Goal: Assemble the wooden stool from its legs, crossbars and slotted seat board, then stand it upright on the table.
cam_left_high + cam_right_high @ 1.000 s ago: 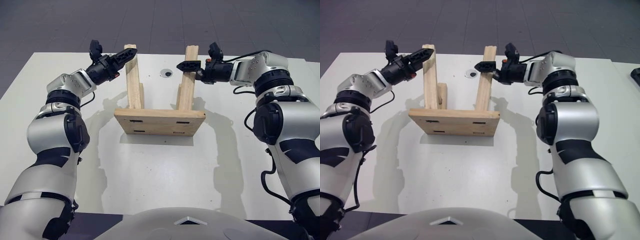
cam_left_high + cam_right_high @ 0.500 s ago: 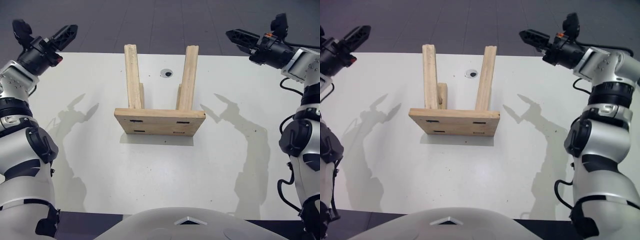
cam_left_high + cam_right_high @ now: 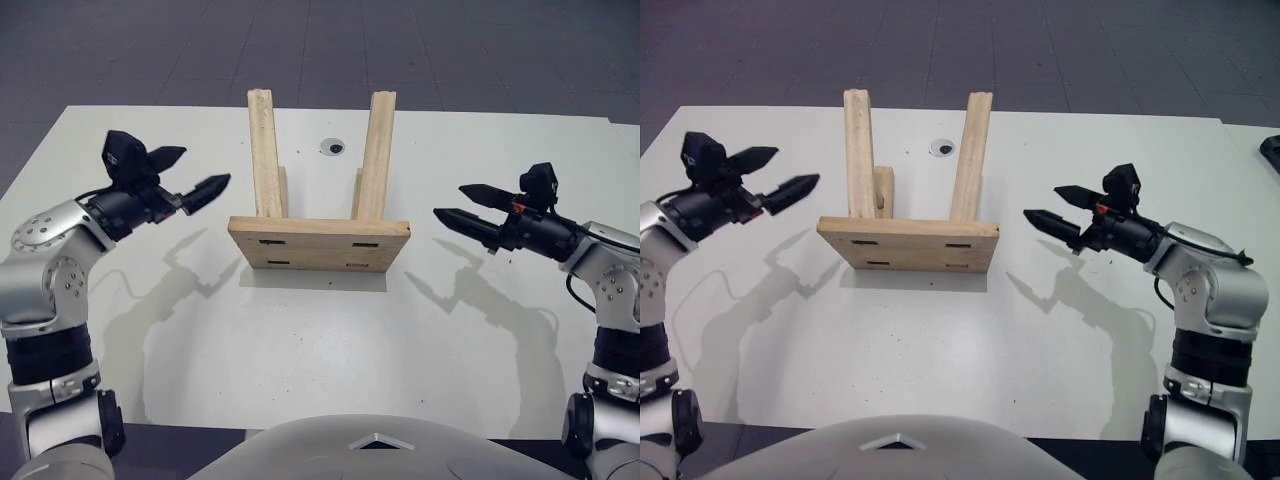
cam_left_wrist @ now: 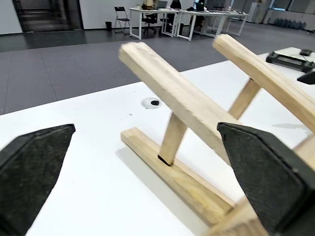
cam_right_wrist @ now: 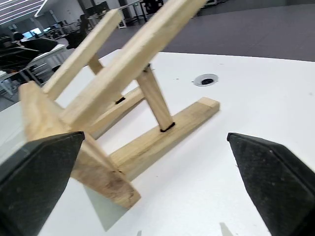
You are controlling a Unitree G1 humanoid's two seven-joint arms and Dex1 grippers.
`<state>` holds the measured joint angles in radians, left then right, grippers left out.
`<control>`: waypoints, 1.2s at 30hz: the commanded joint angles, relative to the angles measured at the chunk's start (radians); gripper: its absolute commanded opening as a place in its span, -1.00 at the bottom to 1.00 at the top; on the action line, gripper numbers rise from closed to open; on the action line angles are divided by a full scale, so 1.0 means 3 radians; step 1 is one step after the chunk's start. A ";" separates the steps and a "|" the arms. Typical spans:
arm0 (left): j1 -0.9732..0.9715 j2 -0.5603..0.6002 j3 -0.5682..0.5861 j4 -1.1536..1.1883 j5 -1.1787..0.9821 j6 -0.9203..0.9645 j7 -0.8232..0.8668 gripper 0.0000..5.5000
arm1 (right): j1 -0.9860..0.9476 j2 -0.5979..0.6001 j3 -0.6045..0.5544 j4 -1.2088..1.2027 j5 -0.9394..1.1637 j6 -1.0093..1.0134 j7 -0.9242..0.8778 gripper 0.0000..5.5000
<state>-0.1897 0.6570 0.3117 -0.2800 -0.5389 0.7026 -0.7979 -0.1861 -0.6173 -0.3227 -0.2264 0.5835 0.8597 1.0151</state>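
Stool (image 3: 318, 243) lies on its side mid-bench (image 3: 330, 340), seat board at 6 o'clock, legs pointing to 12. Left claw (image 3: 207, 165) spread apart at its 9, right claw (image 3: 449, 200) spread apart at its 3. Both empty, about equally near.

The left arm (image 3: 52, 262) and the right arm (image 3: 614, 288) are held low at the 2 sides and bent inward, so that the left gripper (image 3: 205, 166) and the right gripper (image 3: 450, 200) are pointed toward each other, well apart, and the 2 fingers of each gripper are spread wide.
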 commanded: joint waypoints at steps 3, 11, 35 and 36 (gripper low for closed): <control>0.0663 0.0575 -0.0324 -0.1495 -0.0300 0.0481 -0.0228 0.95 | 0.0470 -0.0193 0.0268 -0.1410 0.0404 0.0079 0.0004 0.96; 0.0508 0.0545 -0.0392 -0.1271 -0.0278 0.0436 -0.0018 0.95 | 0.0434 -0.0222 0.0471 -0.1149 0.0263 -0.0187 -0.0198 0.96; 0.0422 0.0489 -0.0667 -0.0445 -0.0181 0.0011 -0.0190 0.55 | 0.0106 -0.0222 0.1011 -0.0399 0.0047 -0.0662 -0.0209 0.63; 0.0430 0.0486 -0.0667 -0.0438 -0.0185 0.0004 -0.0192 0.48 | 0.0107 -0.0228 0.1015 -0.0397 0.0051 -0.0666 -0.0208 0.57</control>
<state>-0.0597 0.8035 0.1208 -0.4238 -0.6095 0.7164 -0.8502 -0.1422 -0.6805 -0.0266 -0.3503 0.6095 0.6680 0.9506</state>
